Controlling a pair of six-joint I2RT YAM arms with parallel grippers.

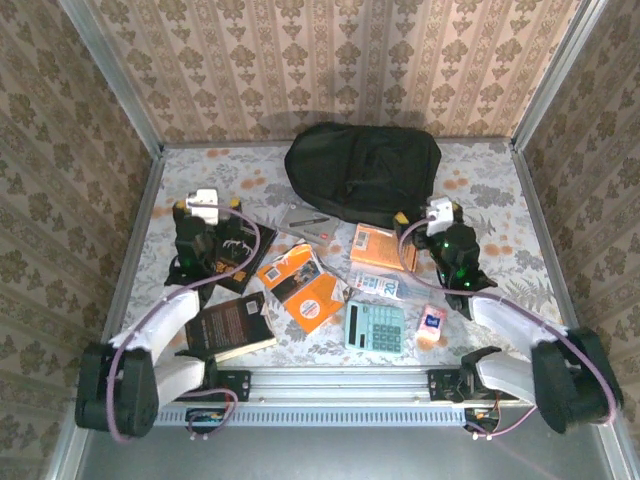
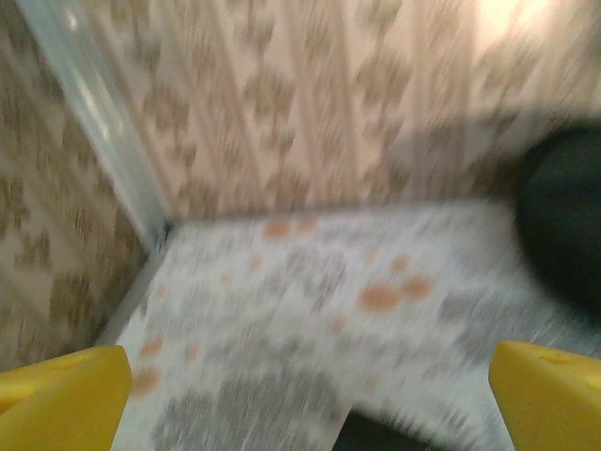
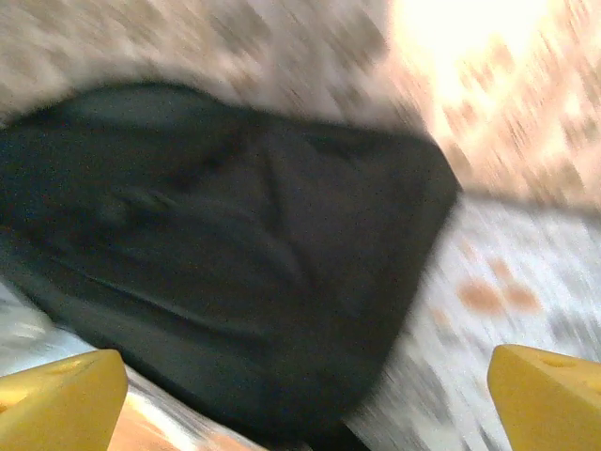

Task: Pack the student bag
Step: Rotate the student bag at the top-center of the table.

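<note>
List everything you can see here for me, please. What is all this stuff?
student bag: 1, black, far middle of the table
black books: 2, black, near left; the second lies under the left arm
orange books: 2, orange, middle; one lies further right
flat grey item: 1, grey, just in front of the bag
calculator: 1, pale teal, near middle
small packet: 1, white and blue, beyond the calculator
small block: 1, pinkish with a blue label, right of the calculator
table: 1, grey floral cloth with orange spots
left claw: 1, yellow tips, open, over the left books
right claw: 1, yellow tips, open, near the bag
</note>
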